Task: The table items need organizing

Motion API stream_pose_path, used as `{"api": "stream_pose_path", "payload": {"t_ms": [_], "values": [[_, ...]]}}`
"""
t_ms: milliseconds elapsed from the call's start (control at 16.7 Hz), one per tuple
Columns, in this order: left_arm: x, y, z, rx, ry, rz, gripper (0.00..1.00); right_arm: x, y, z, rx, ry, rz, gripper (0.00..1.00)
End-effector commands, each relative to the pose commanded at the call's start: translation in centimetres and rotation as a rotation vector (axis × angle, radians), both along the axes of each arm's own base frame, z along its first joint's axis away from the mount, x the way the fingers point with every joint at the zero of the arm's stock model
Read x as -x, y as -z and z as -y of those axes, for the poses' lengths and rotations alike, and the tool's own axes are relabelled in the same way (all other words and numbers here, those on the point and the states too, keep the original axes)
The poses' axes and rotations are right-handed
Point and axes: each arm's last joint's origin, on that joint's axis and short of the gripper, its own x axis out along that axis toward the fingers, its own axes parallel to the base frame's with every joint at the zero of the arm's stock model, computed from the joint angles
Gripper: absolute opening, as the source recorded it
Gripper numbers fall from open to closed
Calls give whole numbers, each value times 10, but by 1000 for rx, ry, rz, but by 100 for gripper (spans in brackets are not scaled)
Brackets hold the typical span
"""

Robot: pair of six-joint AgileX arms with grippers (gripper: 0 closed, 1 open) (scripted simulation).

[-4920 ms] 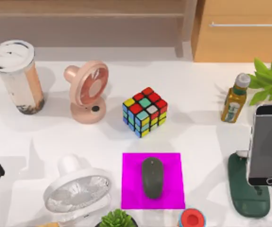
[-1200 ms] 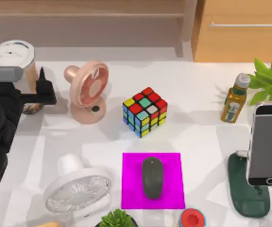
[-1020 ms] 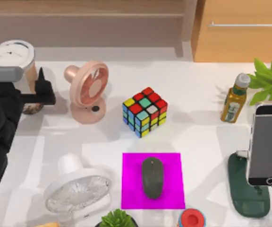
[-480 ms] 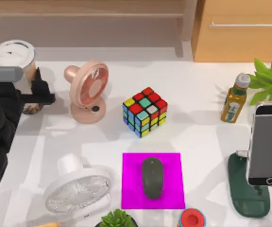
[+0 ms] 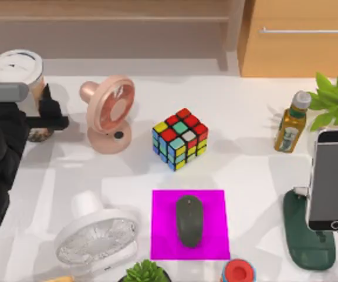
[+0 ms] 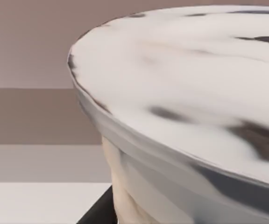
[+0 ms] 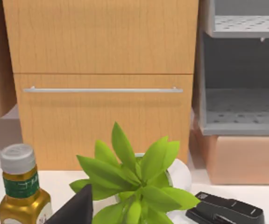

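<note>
Clear plastic: the cup [image 5: 21, 94] with its white lid and brownish drink stands upright at the far-left corner of the table [image 5: 245, 170]; the left wrist view looks across the lid rim [image 6: 139, 135] from very near.
Left gripper: the left gripper [image 5: 40, 108] brackets the cup's lower body from the side, one dark finger [image 5: 51, 108] showing at the cup's right flank – judged clamped on the cup, though the far finger is hidden by the arm.
Other task items: the mouse [image 5: 189, 220] lies on the magenta mat [image 5: 163, 205]; the smartphone [image 5: 335, 179] stands upright on the green stand [image 5: 301, 235] at the table's right edge.
Neighbours: the pink fan [image 5: 107, 114] stands just beside the held cup; the puzzle cube [image 5: 180, 138] is well apart.
Right arm: parked – its wrist view faces the plant [image 7: 134, 182] and the wooden drawer [image 7: 102, 79].
Risk 1: a low grip on a tall cup may let it tip or slip once lifted – top-heavy, smooth wall.
Risk 2: a sideways carry could clip the pink fan.
Change: against the frame 1.2 s ago, the finger and the cup look the same; other items unmoved.
</note>
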Motion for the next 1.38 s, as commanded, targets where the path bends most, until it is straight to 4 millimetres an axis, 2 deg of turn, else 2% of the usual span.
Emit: {"api": "stream_pose_path", "payload": {"t_ms": [780,1140,1380], "values": [[0,-10,0,-2,2,1,0,0,0,0,0,0,0,100],[-15,-48,7,-62,7,83,0,0,0,0,0,0,0,100],[-29,-82,13,-89,7,134,0,0,0,0,0,0,0,100]]}}
